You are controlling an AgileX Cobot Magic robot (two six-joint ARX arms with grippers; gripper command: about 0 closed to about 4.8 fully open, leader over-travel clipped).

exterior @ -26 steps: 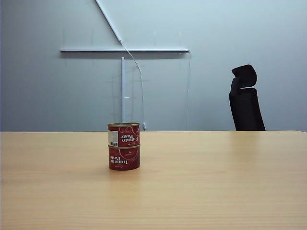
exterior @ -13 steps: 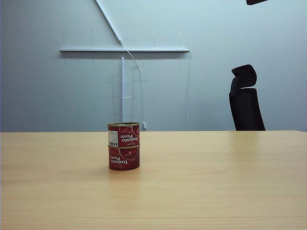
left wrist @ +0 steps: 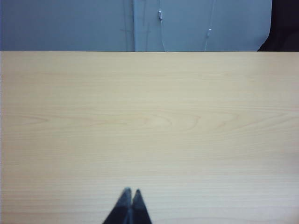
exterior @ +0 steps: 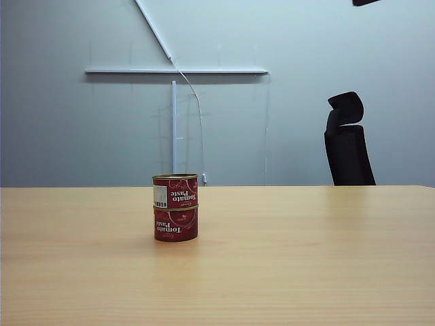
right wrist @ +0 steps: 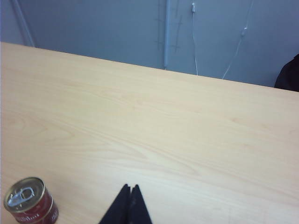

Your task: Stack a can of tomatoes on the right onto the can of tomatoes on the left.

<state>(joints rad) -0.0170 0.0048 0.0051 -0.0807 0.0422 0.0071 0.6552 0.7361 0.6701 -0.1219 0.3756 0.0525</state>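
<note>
Pale wooden table [exterior: 306,258], grey wall behind. Upper tomato can [exterior: 175,191] seated square on lower tomato can [exterior: 176,225], left of centre. Right gripper [right wrist: 130,187] pressed together, empty, above and beside the stack; left gripper [left wrist: 130,192] pressed together over bare wood. Best retreating high, well clear of that stack.

Wooden table [exterior: 306,258] bears the bottom can [exterior: 176,225].

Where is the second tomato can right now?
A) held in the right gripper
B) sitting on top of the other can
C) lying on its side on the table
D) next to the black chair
B: in the exterior view the upper tomato can sits upright on the lower tomato can, while the right gripper is shut and empty above the table.
</note>
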